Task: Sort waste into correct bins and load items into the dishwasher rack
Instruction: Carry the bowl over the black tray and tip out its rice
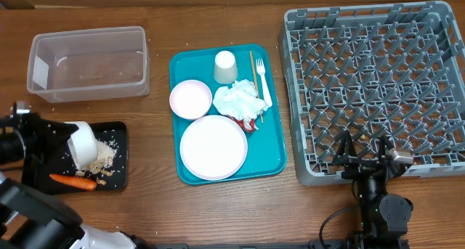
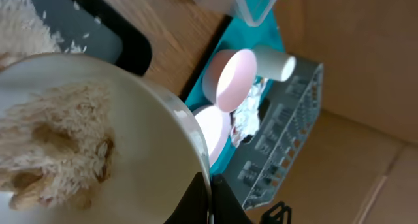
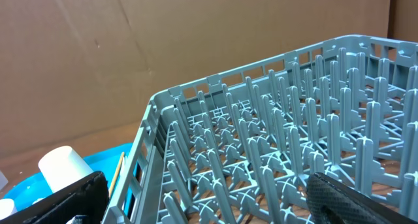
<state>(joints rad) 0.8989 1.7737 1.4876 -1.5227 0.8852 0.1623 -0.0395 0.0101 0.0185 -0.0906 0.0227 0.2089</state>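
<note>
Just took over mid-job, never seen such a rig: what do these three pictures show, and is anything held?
Two robot arms work at a wooden table. One picture looks straight down; the others come from wrist cameras. The left arm, jaws shut on a small white bowl of beige crumbly food, tilts it over the shallow black tray, where an orange carrot lies. The right arm hangs by the grey plastic grid rack, jaws open, empty. The flat teal tray carries a round white plate, a second bowl, a white cup, a crumpled white napkin, a plastic fork and a wooden chopstick.
</note>
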